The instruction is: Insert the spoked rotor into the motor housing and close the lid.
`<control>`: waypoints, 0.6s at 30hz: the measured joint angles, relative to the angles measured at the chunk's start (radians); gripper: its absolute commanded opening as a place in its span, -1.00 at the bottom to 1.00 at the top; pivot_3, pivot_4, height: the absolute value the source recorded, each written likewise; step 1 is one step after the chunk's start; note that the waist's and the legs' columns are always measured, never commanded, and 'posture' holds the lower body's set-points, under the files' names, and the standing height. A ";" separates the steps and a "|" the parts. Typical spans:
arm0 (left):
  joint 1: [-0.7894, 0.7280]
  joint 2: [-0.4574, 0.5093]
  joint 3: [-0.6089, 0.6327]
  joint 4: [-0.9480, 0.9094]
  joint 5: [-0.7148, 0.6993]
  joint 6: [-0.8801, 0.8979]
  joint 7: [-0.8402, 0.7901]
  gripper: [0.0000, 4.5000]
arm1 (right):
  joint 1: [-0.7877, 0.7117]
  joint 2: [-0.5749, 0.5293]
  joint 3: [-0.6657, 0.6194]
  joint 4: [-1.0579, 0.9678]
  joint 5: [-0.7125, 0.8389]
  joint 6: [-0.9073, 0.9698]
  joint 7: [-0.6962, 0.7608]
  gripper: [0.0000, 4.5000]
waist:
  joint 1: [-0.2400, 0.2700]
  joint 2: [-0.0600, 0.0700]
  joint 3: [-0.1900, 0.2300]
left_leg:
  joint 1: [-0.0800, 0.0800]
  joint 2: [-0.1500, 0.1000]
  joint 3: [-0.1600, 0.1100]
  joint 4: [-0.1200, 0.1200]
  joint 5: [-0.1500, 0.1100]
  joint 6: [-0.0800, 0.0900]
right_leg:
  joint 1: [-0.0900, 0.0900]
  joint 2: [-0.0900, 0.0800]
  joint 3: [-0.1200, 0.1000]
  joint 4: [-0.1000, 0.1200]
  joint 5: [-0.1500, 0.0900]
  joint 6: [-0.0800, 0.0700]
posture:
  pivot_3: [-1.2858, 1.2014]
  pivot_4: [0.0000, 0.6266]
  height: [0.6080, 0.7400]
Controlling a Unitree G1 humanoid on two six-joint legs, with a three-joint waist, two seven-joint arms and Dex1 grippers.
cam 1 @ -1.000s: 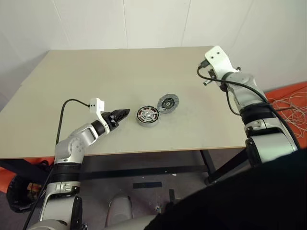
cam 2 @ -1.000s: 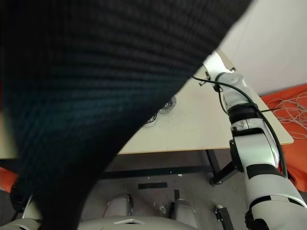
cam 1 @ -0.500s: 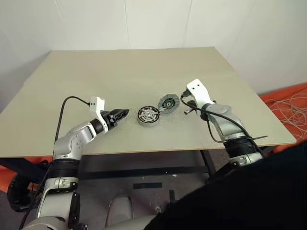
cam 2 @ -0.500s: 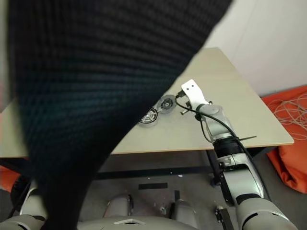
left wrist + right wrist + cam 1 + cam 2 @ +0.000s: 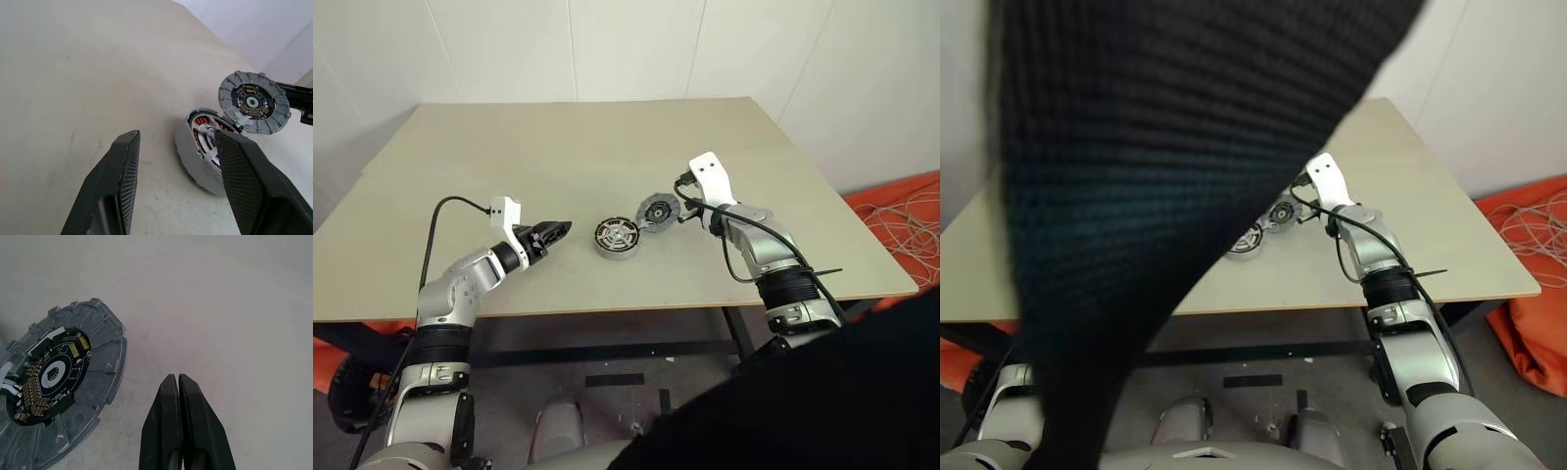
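Note:
The motor housing point(image 5: 603, 246) sits mid-table, copper windings point(image 5: 197, 132) showing inside its silver wall. The spoked rotor point(image 5: 616, 233) lies inside it. The lid point(image 5: 658, 210), a grey ribbed disc with a dark circuit board, stands tilted up at the housing's right edge, joined to it by white wires. My left gripper point(image 5: 177, 135) is open, level, a short way left of the housing and apart from it. My right gripper point(image 5: 175, 378) is shut on nothing, just to the right of the lid point(image 5: 100, 357) and pointing left toward it.
The beige table point(image 5: 558, 147) has bare surface all around the motor. Its front edge runs close below both arms. Orange padding with loose white cables point(image 5: 901, 201) lies on the floor past the right edge.
My right arm has swung down and left from the table's back right to beside the lid. My left gripper has stayed where it was, open.

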 measured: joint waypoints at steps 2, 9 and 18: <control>0.000 0.000 0.000 0.000 0.000 -0.001 0.002 0.13 | 0.010 0.003 -0.003 -0.017 0.016 0.027 0.012 -0.96 | 0.000 0.000 0.000 | 0.000 0.000 0.000 0.000 0.000 0.000 | 0.000 0.000 0.000 0.000 0.000 0.000 | 0.03 -1.00 1.00; 0.000 -0.002 0.001 0.005 0.002 -0.008 0.004 0.13 | 0.020 0.109 -0.001 -0.250 0.104 0.204 0.041 -0.96 | -0.007 0.000 0.000 | 0.000 0.000 0.000 -0.002 0.000 0.000 | -0.001 0.002 0.000 0.000 0.000 0.000 | 0.03 -1.00 1.00; -0.002 0.006 0.009 0.037 0.012 -0.020 0.005 0.13 | 0.051 0.162 0.090 -0.418 0.151 0.309 0.067 -0.96 | 0.001 0.000 0.000 | 0.001 0.001 -0.001 -0.002 0.001 -0.001 | 0.000 0.000 0.000 -0.001 0.000 0.001 | 0.03 -1.00 1.00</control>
